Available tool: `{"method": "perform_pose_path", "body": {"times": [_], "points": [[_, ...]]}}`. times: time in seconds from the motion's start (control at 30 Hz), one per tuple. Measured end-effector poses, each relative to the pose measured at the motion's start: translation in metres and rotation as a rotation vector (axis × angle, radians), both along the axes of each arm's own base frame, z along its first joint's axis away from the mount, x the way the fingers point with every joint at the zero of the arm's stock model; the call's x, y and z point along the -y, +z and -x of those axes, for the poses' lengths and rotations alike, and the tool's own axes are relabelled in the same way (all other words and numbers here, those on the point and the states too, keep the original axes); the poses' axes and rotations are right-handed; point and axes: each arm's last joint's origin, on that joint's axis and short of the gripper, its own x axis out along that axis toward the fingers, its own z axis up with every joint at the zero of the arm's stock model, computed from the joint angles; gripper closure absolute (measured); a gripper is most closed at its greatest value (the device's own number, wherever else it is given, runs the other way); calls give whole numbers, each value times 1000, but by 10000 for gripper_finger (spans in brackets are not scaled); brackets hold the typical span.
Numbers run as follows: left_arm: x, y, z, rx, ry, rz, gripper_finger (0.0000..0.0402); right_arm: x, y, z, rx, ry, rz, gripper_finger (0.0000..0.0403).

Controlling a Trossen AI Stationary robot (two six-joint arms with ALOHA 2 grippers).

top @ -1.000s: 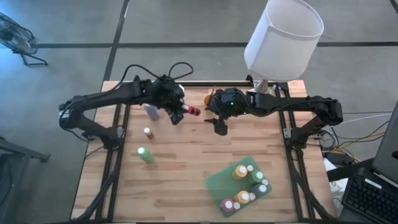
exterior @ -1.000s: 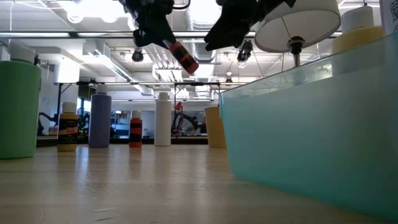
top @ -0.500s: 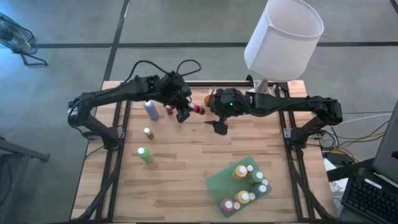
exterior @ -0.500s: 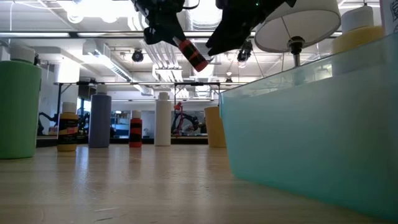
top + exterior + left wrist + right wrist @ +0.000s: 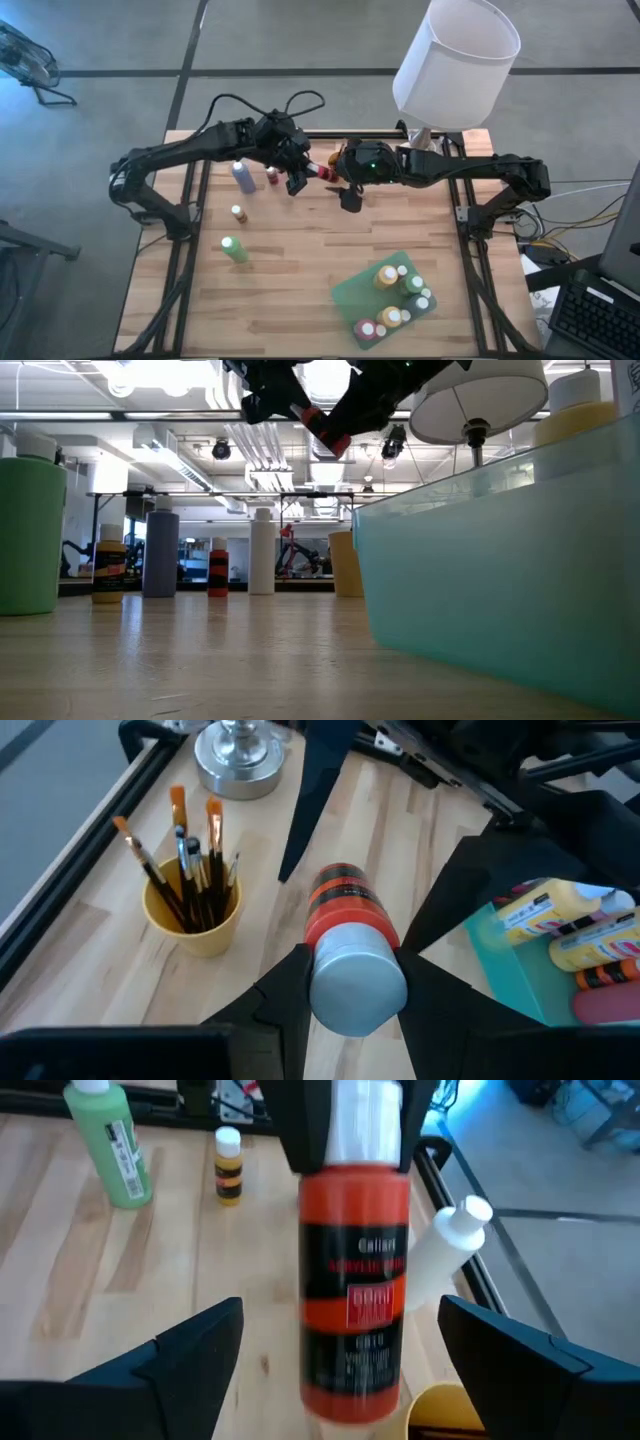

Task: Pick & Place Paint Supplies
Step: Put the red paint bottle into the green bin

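Pale butcher-block planks make up the desk point(image 5: 300, 250), and the action sits above its far middle, where both arms meet in mid-air. Nearest to the left claw point(image 5: 350, 982) is what it carries: a red-and-black paint bottle with a silver-grey cap point(image 5: 350, 935), pinched at the cap end between the two dark fingers point(image 5: 285, 990) so the red body sticks out forward, free for another grip. Directly ahead, the right claw point(image 5: 335, 1355) faces it with its jaws spread wide, one on each side of the bottle's body without touching it. That looks like a hand-over in progress: the left arm offers the bottle because the green tray point(image 5: 350, 295) lies on the right arm's side of the desk.

A little beyond the left claw, on the wood, stands a yellow cup of dark-handled brushes point(image 5: 192, 905), and past that the silver lamp base point(image 5: 238, 760). Off to the left claw's outer side wait a lavender bottle point(image 5: 243, 178), a small red bottle point(image 5: 271, 177), a small yellow-labelled bottle point(image 5: 238, 213) and a green bottle point(image 5: 234, 249). Well away from both claws, the tray holds several capped bottles point(image 5: 386, 277).
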Motion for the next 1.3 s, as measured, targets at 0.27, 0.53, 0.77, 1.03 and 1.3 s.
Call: {"method": "perform_pose_path", "body": {"times": [0.27,0.53,0.77,1.03,1.3], "points": [[1,13,0,61,-37,-33,275,0,0,0,1,5,14,108],[1,14,0,66,-50,-30,275,3,1,0,-1,-77,73,161],[1,13,0,64,-47,-31,275,3,2,-1,12,-71,76,223],[1,13,0,64,-46,-31,274,3,2,0,8,-65,85,291],[1,13,0,63,-48,-28,272,3,2,0,7,-65,86,267]]}}
